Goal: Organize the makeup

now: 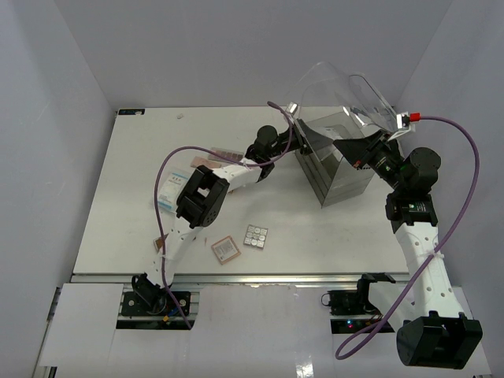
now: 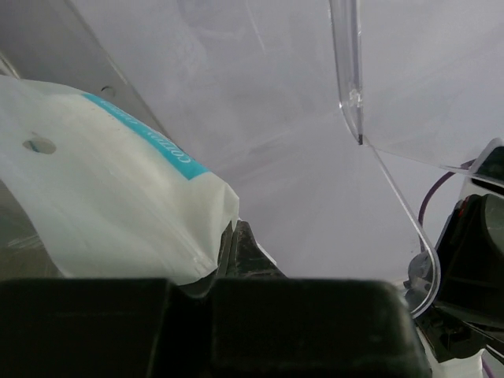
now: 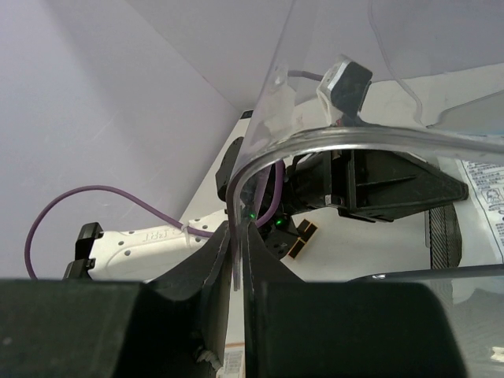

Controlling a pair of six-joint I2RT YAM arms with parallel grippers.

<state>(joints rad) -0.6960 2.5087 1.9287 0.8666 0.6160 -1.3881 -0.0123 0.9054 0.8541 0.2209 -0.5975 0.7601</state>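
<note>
My left gripper [image 2: 228, 239] is shut on the corner of a white packet with a teal stripe [image 2: 102, 189], held up at the open clear box [image 1: 335, 169]. My right gripper [image 3: 236, 244] is shut on the rim of the box's clear domed lid [image 3: 315, 146], which is raised [image 1: 346, 90]. From above, the left gripper [image 1: 296, 132] reaches in under the lid, opposite the right gripper [image 1: 352, 150]. On the table lie a pinkish square compact [image 1: 225, 250], a silvery grid palette [image 1: 255, 235], a white-blue packet [image 1: 172, 187] and brown and pink palettes [image 1: 214, 158].
The box stands at the back right of the white table [image 1: 315, 244]. A small brown piece [image 1: 160, 244] lies by the left arm's purple cable [image 1: 163, 177]. Grey walls close in the table on three sides.
</note>
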